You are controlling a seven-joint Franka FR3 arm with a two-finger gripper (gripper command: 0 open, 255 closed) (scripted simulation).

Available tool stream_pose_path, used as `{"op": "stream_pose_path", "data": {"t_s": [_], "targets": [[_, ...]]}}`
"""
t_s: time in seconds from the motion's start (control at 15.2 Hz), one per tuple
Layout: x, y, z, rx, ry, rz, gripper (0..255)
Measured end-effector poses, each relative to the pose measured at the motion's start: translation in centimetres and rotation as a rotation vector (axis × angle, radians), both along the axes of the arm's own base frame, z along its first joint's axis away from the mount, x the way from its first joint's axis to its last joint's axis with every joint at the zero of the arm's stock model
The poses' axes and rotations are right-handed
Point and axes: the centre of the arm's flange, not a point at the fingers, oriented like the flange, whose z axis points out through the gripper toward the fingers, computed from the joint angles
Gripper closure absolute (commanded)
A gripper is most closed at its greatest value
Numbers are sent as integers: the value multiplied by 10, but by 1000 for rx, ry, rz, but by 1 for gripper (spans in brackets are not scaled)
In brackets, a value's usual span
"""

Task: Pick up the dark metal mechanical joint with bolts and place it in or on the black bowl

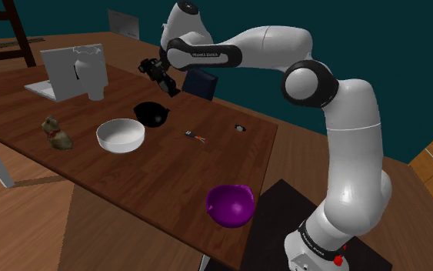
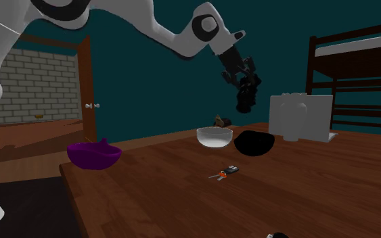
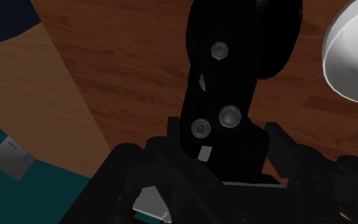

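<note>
We carried the dark bolted joint [image 3: 225, 95] pinched in the jaws, aloft over the black bowl [image 1: 151, 113] mid-bench; lowering it centred before letting go seemed wisest.

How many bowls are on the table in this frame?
3: white bowl and black bowl side by side in the middle of the table, purple bowl at its edge by the stand.

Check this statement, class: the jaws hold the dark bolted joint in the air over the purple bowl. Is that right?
Not quite: wrong bowl. The jaws hold the dark bolted joint in the air roughly over the black bowl, not the purple bowl, which sits apart near the edge of the table. The second exterior view shows it.
</note>
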Motion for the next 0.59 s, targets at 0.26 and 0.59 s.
{"op": "stream_pose_path", "data": {"t_s": [0.26,0.59], "targets": [[39,1,3,-1,0,-1,255],[43,0,-20,-1,1,-2,255]]}}
